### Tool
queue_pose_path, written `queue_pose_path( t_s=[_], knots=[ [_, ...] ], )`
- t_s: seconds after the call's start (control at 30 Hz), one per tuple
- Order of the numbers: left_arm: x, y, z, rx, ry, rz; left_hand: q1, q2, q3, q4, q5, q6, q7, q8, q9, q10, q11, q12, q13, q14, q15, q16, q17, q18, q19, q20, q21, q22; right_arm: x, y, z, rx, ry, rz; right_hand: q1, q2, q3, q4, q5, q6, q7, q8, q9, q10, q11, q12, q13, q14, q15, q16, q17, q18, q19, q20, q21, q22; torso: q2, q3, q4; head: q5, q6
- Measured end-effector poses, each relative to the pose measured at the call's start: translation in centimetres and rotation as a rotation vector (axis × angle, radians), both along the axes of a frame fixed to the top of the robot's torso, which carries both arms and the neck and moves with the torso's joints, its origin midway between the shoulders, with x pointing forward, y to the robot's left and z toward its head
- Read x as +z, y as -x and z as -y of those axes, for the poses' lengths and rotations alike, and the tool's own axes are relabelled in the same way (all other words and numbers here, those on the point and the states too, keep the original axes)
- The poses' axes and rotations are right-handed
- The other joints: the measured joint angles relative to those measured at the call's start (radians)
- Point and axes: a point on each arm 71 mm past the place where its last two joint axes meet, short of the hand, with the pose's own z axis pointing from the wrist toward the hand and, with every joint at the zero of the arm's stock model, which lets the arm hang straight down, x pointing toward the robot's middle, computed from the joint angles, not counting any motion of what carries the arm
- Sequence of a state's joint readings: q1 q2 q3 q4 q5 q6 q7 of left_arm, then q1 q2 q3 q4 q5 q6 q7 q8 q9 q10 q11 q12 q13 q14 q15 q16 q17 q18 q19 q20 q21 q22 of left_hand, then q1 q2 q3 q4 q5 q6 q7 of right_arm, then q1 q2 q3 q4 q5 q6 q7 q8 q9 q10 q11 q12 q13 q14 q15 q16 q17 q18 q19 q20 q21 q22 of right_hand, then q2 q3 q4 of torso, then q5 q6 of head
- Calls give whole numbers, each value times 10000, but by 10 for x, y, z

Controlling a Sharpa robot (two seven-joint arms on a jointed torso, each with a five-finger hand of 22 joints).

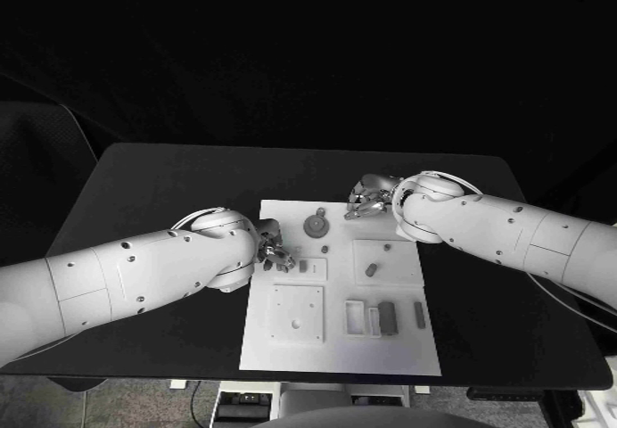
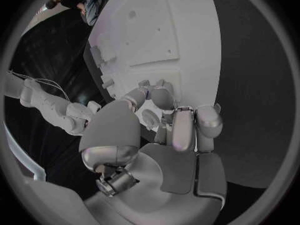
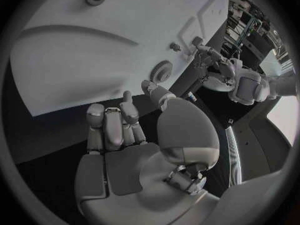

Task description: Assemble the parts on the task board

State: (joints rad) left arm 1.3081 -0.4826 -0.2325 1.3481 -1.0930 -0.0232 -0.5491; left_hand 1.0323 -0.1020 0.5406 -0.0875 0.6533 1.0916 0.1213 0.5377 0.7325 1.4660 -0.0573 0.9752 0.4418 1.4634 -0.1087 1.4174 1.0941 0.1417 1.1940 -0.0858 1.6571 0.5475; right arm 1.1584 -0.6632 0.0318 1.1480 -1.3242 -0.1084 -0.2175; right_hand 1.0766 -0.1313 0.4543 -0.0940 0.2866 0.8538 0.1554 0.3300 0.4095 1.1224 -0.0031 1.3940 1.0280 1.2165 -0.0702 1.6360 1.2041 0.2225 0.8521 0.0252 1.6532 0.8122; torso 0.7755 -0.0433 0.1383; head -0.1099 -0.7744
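The white task board (image 1: 337, 352) lies in the middle of the black table (image 1: 154, 178), with both hands at its far half. The main risk I see is a fumble at the left edge: the left hand (image 1: 274, 251) sits over that edge with its fingers (image 2: 187, 130) curled in close to a small raised block, and if they hold a part, a slight tilt would jam it or let it drop. From the left wrist view I cannot tell whether anything is pinched there. The right hand (image 1: 369, 198) hovers at the far right of the board, just beside the round disc (image 1: 316, 226); its fingers (image 3: 112, 130) are bent toward the palm but look empty, and a careless sweep could knock the disc or shift the board. The board itself is flat and pale, with square raised plates, a frame-like slot piece near the front and several small grey parts (image 1: 370, 268) lying loose or standing in its right half, among them a dark upright block (image 1: 387, 317).
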Motion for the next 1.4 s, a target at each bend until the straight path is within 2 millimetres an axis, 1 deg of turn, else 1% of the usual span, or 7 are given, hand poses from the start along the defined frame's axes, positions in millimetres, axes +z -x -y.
queue_pose_path(
  t_s=[0.27,0.33,0.4,0.5,0.7,1.03,1.4],
  knots=[
    [0,0,1,-50,-56,144,42,-83,1,-2,-91,40,-34,172,46,23,-24,128,78,2,-1,130,72,35,58,15,0,31,0,0,0,-3,-1,-1,0,0,0,0,0,0,0,0,0,-1,1,0,-7,13,13,0,-4,0,0,0,0,0,1,0,0,-6,7],
    [0,-1,1,-51,-61,213,46,-82,2,-2,-112,57,-49,218,59,40,-42,155,105,5,-5,148,98,35,89,-15,0,46,0,0,0,-3,-1,-2,0,0,0,0,0,0,0,0,-3,-1,1,0,-9,13,13,0,-3,0,0,0,0,0,1,-2,0,-7,9],
    [0,-1,1,-43,-60,308,58,-71,1,-2,-113,58,-48,281,93,40,-42,200,125,23,-23,217,123,35,111,4,0,54,0,0,0,-2,-2,-2,0,0,0,0,0,0,0,0,-8,-1,1,0,-9,14,14,0,-10,0,0,0,0,1,1,-5,1,-7,13],
    [0,-1,1,-12,-50,434,99,-113,1,-3,-19,71,-36,346,136,40,-43,241,159,23,-23,271,159,41,126,17,0,70,0,0,0,-1,-2,-2,0,0,0,0,0,0,0,0,-8,-2,2,0,-8,15,15,0,-10,0,0,0,0,1,1,-6,1,-9,15],
    [-1,0,1,63,48,631,120,-133,0,-4,51,99,-54,462,199,77,-80,328,199,41,-41,340,200,73,197,18,0,102,0,0,0,1,-3,-1,0,0,0,0,0,0,0,0,-8,-2,3,0,-8,17,17,0,-9,0,0,0,0,1,1,-7,4,-11,21],
    [-1,0,1,106,68,790,164,-177,-13,-16,97,123,-58,489,202,77,-80,347,218,41,-40,380,221,83,232,54,0,115,0,0,0,-1,-3,-2,0,0,0,0,0,0,0,0,-7,3,-4,0,-7,-8,-7,0,-9,0,0,0,0,1,1,-7,4,-3,20],
    [-1,0,1,77,27,780,163,-176,-5,-8,139,124,-57,518,195,75,-78,347,227,42,-40,380,229,106,267,20,0,124,0,0,0,-3,0,-8,0,0,0,0,0,0,0,0,-7,20,-20,0,-6,-5,-5,0,-8,0,0,0,0,2,1,-7,4,-10,-22]
  ],
)
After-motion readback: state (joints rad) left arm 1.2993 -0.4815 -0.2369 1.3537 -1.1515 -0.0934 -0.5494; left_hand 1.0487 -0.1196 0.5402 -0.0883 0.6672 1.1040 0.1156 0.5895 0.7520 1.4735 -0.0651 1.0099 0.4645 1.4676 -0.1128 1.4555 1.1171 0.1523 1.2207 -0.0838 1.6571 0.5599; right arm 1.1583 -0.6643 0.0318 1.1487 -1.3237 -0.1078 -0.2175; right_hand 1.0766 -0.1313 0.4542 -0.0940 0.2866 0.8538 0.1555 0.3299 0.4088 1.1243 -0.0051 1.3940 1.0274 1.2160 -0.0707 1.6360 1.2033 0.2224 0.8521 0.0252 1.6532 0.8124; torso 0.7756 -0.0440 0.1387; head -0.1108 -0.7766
